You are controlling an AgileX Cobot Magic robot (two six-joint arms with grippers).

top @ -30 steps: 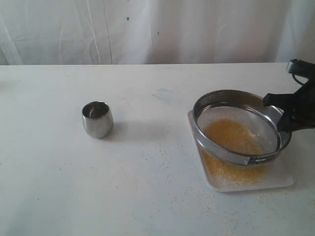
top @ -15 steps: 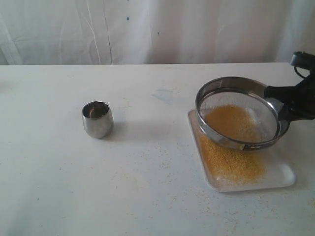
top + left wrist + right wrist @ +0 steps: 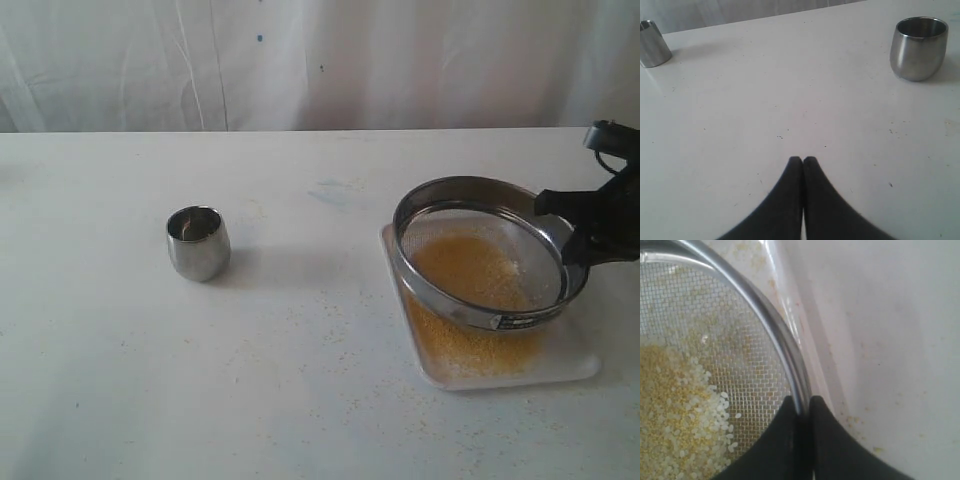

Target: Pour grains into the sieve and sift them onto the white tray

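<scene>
While the right pincer [image 3: 801,402] clamped its rim, the wide round steel mesh sieve [image 3: 450,305] hung over the flat white rectangular tray [image 3: 572,358].
Fine yellow grains [image 3: 470,270] lay inside it and on that tray; the left pincer [image 3: 803,160] was closed, empty.

The exterior view looks down at a slant across the white tabletop [image 3: 280,400] toward a pale curtain [image 3: 400,60], far enough to hold much of the scene. The left wrist view sits low, facing along the table to the rounded steel cup [image 3: 918,47] (also in the exterior view). The right wrist view peers steeply down, very close, at the round steel-rimmed mesh sieve [image 3: 740,355], likewise shared.
</scene>
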